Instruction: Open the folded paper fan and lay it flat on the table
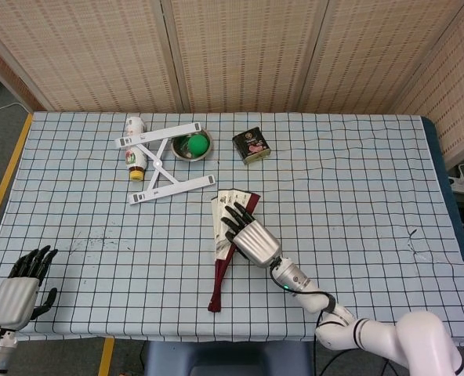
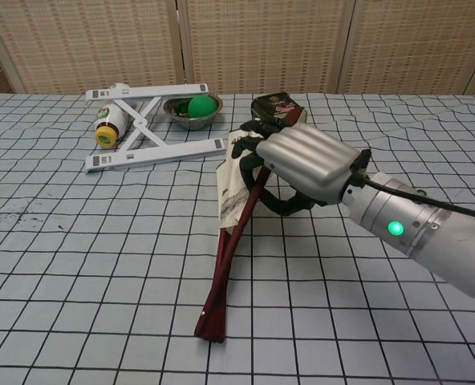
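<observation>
While the right hand (image 2: 302,164) closes its dark fingers onto the partly spread paper fan (image 1: 228,235) at mid-table and starts lifting it, the left hand (image 1: 16,298) hangs off the near left edge, fingers apart, holding nothing

Right hand (image 2: 306,164) on paper fan (image 2: 231,215)

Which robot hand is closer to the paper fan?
The right hand. Its fingers are on the paper fan in the middle of the table. The left hand is far away at the near left corner, touching nothing.
</observation>
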You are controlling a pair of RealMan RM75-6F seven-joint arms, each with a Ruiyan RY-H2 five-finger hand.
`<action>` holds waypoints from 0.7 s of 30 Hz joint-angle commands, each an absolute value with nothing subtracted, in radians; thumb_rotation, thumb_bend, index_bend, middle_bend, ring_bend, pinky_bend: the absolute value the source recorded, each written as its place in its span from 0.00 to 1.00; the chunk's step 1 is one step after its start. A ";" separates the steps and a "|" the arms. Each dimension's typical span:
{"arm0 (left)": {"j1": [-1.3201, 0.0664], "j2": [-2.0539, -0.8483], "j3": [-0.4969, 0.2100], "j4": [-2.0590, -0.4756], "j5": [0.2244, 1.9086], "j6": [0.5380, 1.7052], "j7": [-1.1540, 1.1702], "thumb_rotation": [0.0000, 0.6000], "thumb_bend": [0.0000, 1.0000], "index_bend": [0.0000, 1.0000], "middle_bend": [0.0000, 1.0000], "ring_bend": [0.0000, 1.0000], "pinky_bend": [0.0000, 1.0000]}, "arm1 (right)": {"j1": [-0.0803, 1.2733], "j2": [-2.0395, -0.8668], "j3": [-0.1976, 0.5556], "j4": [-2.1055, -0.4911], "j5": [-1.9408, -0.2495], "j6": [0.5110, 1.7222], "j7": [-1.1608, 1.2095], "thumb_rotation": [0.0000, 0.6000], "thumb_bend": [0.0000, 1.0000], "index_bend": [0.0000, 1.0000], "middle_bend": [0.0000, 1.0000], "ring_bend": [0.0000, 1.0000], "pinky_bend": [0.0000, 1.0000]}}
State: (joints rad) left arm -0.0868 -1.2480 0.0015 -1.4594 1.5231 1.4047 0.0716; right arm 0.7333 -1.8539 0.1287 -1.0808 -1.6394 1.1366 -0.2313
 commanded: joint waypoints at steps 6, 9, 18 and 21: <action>-0.133 -1.269 0.024 -1.411 1.536 1.314 -0.120 1.00 0.45 0.08 0.00 0.00 0.12 | 0.761 -1.638 0.280 -1.511 -1.485 1.084 -0.394 1.00 0.76 0.77 0.19 0.00 0.07; -0.147 -1.276 0.024 -1.402 1.549 1.306 -0.225 1.00 0.45 0.11 0.00 0.00 0.12 | 0.782 -1.606 0.356 -1.631 -1.363 1.044 -0.437 1.00 0.76 0.77 0.20 0.00 0.07; -0.181 -1.306 0.028 -1.438 1.617 1.343 -0.652 1.00 0.45 0.05 0.00 0.00 0.12 | 0.887 -1.628 0.535 -1.782 -0.966 1.052 -0.561 1.00 0.76 0.78 0.20 0.00 0.08; -0.190 -1.344 -0.001 -1.484 1.604 1.364 -0.683 1.00 0.44 0.00 0.00 0.00 0.11 | 0.930 -1.666 0.568 -1.781 -0.879 1.077 -0.561 1.00 0.76 0.78 0.20 0.00 0.08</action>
